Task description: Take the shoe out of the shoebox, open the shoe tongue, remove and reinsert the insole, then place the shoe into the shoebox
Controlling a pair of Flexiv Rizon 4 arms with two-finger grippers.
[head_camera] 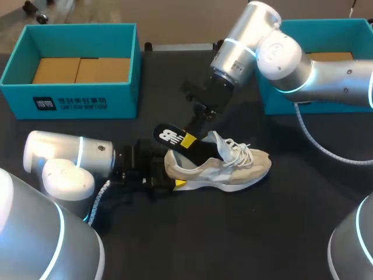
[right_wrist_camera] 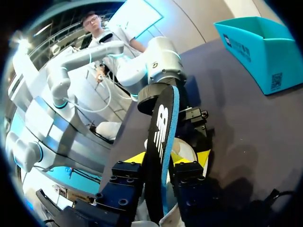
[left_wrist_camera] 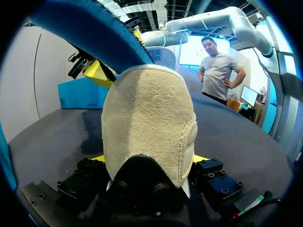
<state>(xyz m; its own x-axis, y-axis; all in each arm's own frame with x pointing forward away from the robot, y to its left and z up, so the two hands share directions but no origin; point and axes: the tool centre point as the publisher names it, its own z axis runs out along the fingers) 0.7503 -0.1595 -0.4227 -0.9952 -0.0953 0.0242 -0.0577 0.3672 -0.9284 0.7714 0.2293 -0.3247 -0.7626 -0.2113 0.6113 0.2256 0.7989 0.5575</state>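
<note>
The shoe (head_camera: 224, 166) is a beige suede-and-mesh trainer with white laces and a pale sole. It stands upright on its sole near the middle of the dark table, outside both boxes, with the toe pointing to my right. The left gripper (left_wrist_camera: 149, 158) clamps its heel from both sides. The insole (head_camera: 172, 137) (black on top, blue underneath) sticks out of the shoe's opening, slanting up over the heel, pinched by the right gripper (right_wrist_camera: 166, 160). The left shoebox (head_camera: 76, 99) and right shoebox (head_camera: 274, 102) are teal, lidless and lined with brown card, at the far corners.
</note>
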